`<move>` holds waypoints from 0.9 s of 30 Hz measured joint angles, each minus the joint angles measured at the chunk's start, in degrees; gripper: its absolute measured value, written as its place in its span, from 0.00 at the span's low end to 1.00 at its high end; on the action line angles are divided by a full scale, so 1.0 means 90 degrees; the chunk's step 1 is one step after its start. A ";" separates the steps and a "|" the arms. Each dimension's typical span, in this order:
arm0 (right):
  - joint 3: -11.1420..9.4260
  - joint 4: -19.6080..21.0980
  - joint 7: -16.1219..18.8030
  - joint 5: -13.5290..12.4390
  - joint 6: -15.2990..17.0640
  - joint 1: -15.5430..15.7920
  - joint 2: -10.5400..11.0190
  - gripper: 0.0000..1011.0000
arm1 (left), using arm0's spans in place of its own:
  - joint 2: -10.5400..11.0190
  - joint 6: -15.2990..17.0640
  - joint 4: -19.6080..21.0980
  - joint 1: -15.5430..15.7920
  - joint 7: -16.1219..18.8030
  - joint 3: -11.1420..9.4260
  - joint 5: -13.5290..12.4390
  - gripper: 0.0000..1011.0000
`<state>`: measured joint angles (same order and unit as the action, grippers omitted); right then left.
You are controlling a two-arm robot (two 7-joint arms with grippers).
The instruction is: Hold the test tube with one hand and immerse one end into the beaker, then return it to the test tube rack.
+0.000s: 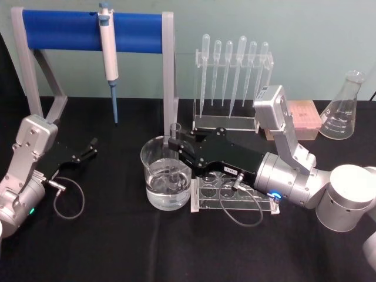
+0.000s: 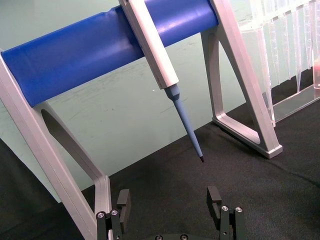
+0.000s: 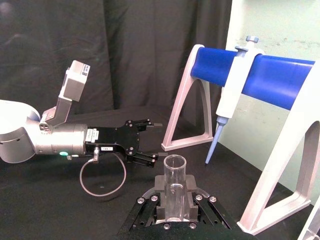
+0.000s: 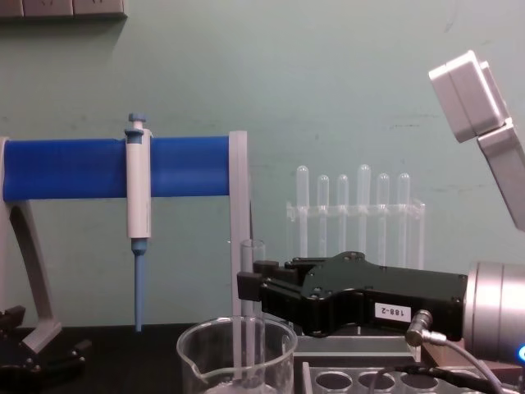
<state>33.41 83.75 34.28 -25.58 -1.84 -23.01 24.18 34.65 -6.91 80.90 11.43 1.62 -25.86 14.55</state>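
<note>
Tube station, immersion step, by my judgement.

- Beaker stood centre-left of the black table, part-filled with clear liquid.
- Test tube stood upright inside it, lower end under the liquid, near the beaker's right wall.
- Right gripper was clamped narrowly on the tube's upper part, reaching in from the right, just above the beaker rim.

Risks:
- A sideways pull before a full lift would knock the tube against the wall, tipping the beaker or cracking the glass.
- Wet, smooth glass may slip in flat jaws; the tube would then drop.
- The test tube rack sat directly under the gripper body, touching or just beside the beaker. The holes were partly hidden, so a misaligned descent could strike the rack top.

Surroundings:
- Left gripper lay parked at far left, jaws wide and empty.
- Blue-barred stand with hanging micropipette stood behind the beaker, limiting rearward travel.
- Plastic droppers in their holder stood behind the rack.
- Conical flask sat far right, well apart.
</note>
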 joint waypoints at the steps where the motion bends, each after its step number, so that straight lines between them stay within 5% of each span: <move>1: 0.0000 0.0000 0.0000 0.0000 0.0000 0.0000 0.0000 0.24 | 0.0000 0.0000 0.0000 0.0000 0.0000 0.0000 0.0000 0.99; 15: -0.0073 0.0050 0.0058 -0.0035 -0.0078 0.0018 -0.0009 0.24 | 0.0000 0.0000 0.0000 0.0000 0.0000 0.0000 0.0000 0.99; 27: -0.0306 0.0704 0.0032 -0.0273 0.0111 0.0052 0.0146 0.24 | 0.0000 0.0000 0.0000 0.0000 0.0000 0.0000 0.0000 0.99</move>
<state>30.66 90.09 34.56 -28.04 -0.85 -22.55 25.49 34.65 -6.91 80.90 11.43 1.62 -25.86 14.54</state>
